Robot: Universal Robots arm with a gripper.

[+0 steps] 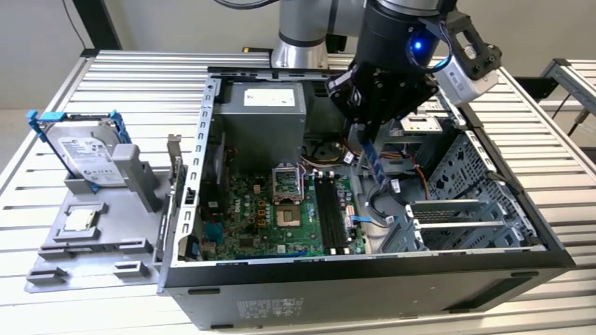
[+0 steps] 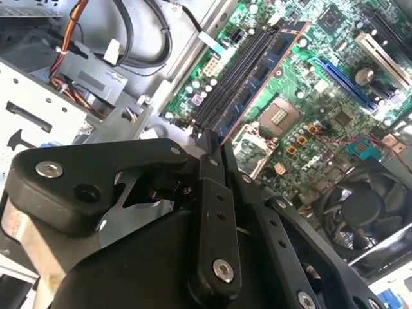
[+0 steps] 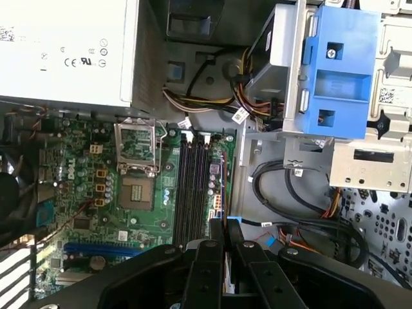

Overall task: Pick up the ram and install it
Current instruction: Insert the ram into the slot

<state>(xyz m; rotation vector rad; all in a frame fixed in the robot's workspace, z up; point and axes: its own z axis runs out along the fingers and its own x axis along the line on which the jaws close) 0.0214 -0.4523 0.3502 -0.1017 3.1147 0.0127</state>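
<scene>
Though the ram is already off the tabletop, it is not yet seated. In the exterior view the gripper pinches its upper end. The slim blue stick hangs down, slightly tilted, inside the open computer case. It is above the motherboard and toward the exterior view's right of the black slots. The hard drive and the small silver chip sit on the grey fixture outside the case, well apart from the work.

In the second wrist view the fingers are drawn in narrowly on one end of the ram. The ram reaches out from them over the black slots; whether it touches them I cannot tell.

In the first wrist view the ram shows edge-on as a thin line beyond the gripper, just beside the black slots rather than squarely over one.

I judge that the pick-up is done and the carry to the board is the step in hand. Installing calls for setting the stick's long edge parallel to a slot and directly above it, then pressing straight down.
</scene>
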